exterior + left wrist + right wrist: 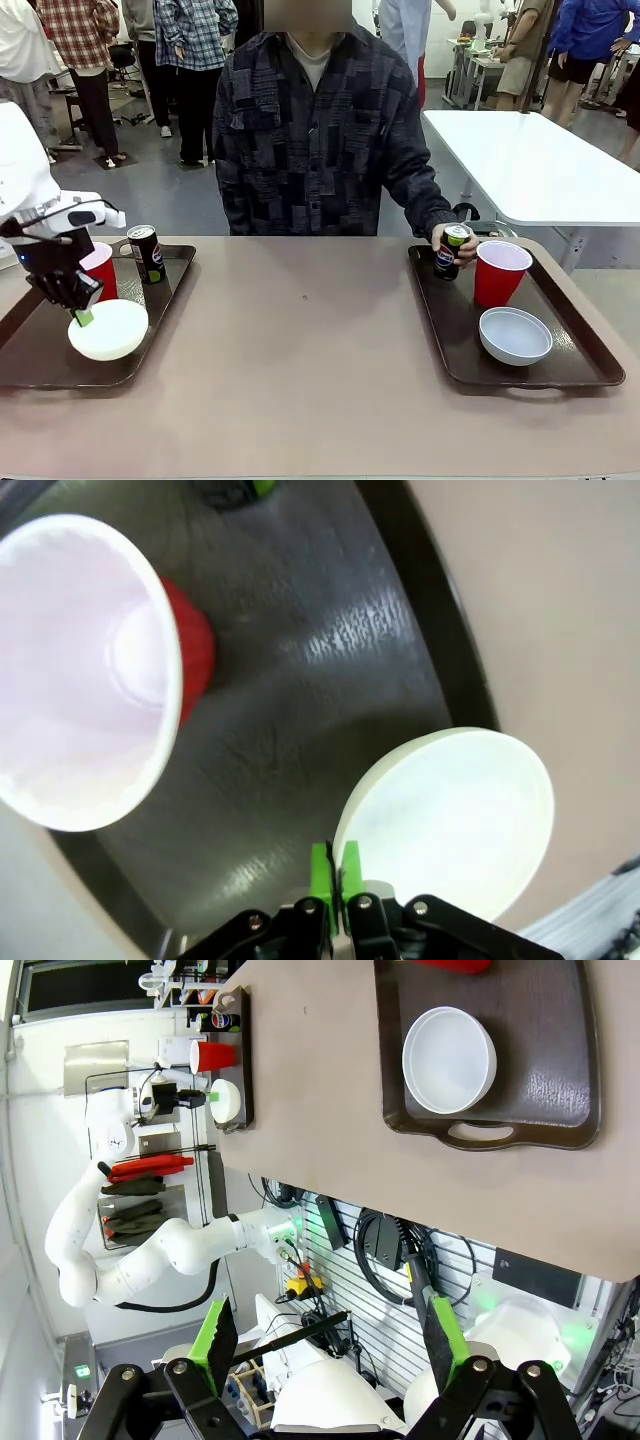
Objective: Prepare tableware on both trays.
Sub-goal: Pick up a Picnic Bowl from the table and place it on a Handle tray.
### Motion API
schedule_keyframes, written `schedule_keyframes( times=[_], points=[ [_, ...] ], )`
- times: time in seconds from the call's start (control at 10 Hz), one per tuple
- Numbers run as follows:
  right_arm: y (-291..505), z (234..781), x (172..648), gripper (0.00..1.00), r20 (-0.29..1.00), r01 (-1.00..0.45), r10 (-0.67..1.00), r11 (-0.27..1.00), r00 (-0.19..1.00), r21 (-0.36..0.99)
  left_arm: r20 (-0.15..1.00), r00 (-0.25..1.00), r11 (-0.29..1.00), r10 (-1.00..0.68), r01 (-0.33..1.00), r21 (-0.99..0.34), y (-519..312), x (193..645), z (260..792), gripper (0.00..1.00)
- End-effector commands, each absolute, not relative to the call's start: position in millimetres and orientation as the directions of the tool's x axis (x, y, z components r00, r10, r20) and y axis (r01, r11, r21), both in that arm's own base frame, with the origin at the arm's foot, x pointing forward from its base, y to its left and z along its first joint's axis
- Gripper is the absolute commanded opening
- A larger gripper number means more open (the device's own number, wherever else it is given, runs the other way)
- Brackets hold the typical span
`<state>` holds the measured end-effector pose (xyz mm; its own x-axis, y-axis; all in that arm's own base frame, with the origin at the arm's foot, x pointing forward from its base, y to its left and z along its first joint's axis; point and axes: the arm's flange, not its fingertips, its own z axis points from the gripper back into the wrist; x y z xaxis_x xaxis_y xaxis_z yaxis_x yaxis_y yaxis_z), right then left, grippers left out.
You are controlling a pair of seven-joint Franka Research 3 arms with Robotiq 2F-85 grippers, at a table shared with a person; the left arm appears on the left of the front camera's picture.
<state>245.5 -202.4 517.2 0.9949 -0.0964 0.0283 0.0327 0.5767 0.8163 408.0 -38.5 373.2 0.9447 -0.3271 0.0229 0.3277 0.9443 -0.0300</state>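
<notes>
Tan table [300,360] with a brown tray [170,290] at left; left gripper [335,865] pinched shut on near rim of white bowl [460,820], red cup [80,670] just beside; right gripper [325,1335] spread wide, gripping nothing, well apart from second bowl [448,1060]; can [235,490] cut off at frame edge.

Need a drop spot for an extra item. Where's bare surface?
Widest gap: bare table between the two trays. Right tray has a bare strip along its right edge. Left tray is crowded: bowl, cup, can, left gripper.
</notes>
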Motion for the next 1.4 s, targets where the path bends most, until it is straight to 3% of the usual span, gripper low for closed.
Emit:
schedule_keyframes(
  times=[0.0, 0.1, 0.2, 1.1, 1.3],
  points=[
    [-203, 516, 244, 0.98, 0.041, 0.019, -0.093, 0.569, 0.995, 0.822, 0.016, 0.940, 0.940, -0.340, 0.340, -0.018, -33, 407, 360, 0.04],
    [-203, 516, 244, 0.98, 0.041, 0.019, -0.093, 0.569, 0.995, 0.822, 0.014, 0.938, 0.938, -0.346, 0.346, -0.016, -33, 407, 358, 0.04],
    [-203, 516, 244, 0.98, 0.041, 0.019, -0.093, 0.569, 0.995, 0.822, 0.018, 0.939, 0.939, -0.343, 0.343, -0.016, -34, 406, 360, 0.12],
    [-203, 516, 244, 0.98, 0.041, 0.019, -0.093, 0.569, 0.995, 0.822, 0.018, 0.986, 0.986, -0.168, 0.169, -0.015, -30, 393, 440, 1.00],
    [-203, 516, 244, 0.98, 0.041, 0.019, -0.093, 0.569, 0.995, 0.822, 0.026, 0.990, 0.990, -0.138, 0.138, -0.011, -30, 389, 457, 1.00]
  ],
)
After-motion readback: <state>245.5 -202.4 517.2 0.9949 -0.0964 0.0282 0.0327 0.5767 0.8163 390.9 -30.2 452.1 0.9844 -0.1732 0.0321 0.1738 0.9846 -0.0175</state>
